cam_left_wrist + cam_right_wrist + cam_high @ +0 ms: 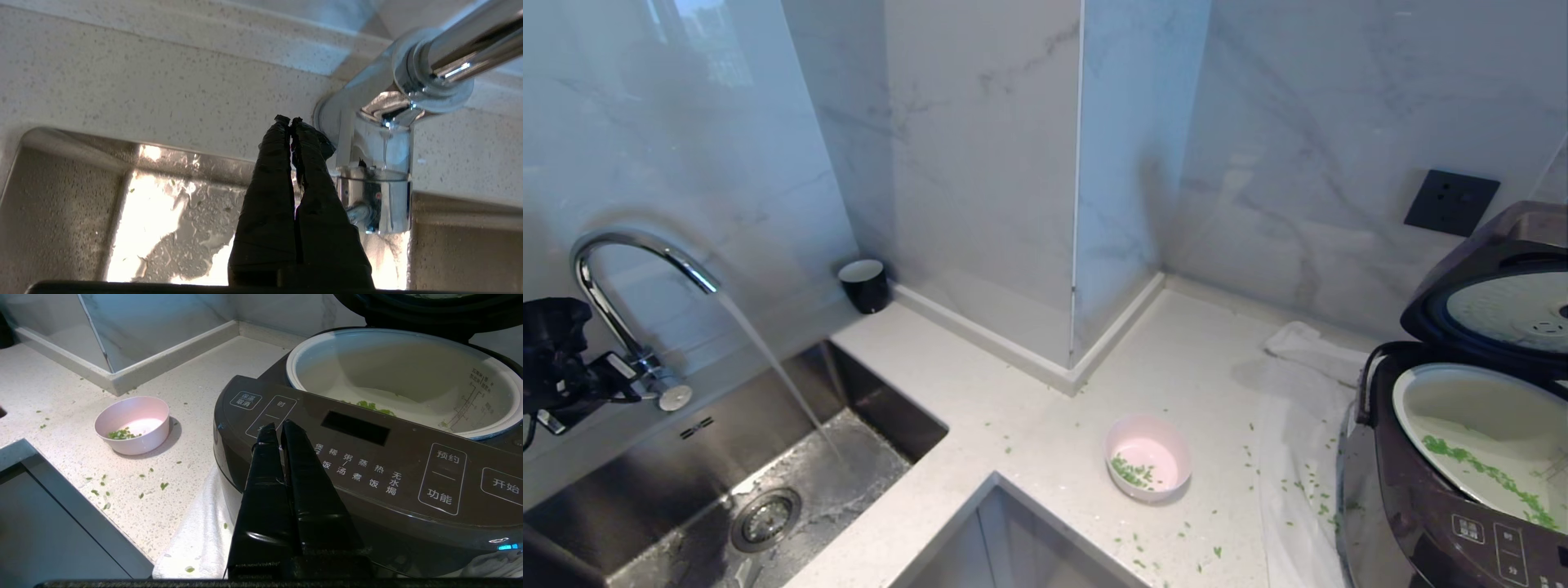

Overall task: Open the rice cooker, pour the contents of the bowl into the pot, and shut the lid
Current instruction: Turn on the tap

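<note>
A: Writing on the dark brown-grey rounded rice cooker (367, 465)?

B: White Chinese characters on the front panel: 预约, 功能, 开始, 保温 取消, plus a row with 稀, 粥, 蒸, 热, 饭, 汤, 煮. Fill marks inside the pale whitish round inner pot (408, 379); too small to read.

A: Jaws?

B: Left gripper (291, 121): black fingers pressed together, empty, tips just beside the chrome tap base (374, 196) at the back edge of the steel sink (727, 457). Right gripper (278, 426): closed, empty, fingertips before the cooker's panel.

A: Arm pose?

B: Left arm reaches in at the sink's left edge, by the running chrome faucet (621, 253).

A: Task items?

B: Cooker at the countertop's right edge on a white cloth (1298, 425), hinged dark lid (1494, 302) raised, green chopped bits (1486, 478) in the pot. Small pale pink bowl (1148, 454) near the counter's front edge, a few bits in it, more scattered on the speckled white countertop (1054, 425).
</note>
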`<state>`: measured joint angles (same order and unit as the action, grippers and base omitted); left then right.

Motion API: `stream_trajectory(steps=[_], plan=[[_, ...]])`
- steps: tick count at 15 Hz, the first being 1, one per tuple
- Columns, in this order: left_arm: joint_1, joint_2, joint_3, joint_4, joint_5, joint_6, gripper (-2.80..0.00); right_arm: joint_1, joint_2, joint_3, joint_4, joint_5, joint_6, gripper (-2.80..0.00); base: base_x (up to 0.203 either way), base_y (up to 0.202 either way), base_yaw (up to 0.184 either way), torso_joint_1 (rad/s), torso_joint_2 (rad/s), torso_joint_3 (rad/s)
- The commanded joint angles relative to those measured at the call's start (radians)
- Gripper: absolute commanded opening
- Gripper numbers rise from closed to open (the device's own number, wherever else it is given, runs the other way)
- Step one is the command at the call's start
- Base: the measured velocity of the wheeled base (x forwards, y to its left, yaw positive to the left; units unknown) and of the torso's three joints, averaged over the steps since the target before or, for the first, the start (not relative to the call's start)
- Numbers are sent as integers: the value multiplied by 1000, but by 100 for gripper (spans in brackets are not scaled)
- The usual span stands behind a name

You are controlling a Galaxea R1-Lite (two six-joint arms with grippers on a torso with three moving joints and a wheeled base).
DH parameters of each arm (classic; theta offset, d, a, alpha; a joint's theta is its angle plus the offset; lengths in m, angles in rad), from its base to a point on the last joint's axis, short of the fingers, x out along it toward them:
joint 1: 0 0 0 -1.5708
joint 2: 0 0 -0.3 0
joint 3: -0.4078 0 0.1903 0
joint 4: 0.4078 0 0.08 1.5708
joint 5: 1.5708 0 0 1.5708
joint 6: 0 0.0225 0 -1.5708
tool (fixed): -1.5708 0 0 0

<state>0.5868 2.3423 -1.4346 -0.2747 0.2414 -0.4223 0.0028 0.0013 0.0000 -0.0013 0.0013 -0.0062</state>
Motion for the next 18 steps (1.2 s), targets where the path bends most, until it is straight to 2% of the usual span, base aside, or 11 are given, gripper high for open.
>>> stream_trajectory(steps=[1, 18], plan=[[1, 11, -15, -3, 2, -2, -280, 0, 0, 0, 0, 0, -1, -280, 0, 0, 0, 0, 0, 0], [4, 29, -41, -2, 4, -3, -280, 0, 0, 0, 0, 0, -1, -280, 0, 0, 0, 0, 0, 0]])
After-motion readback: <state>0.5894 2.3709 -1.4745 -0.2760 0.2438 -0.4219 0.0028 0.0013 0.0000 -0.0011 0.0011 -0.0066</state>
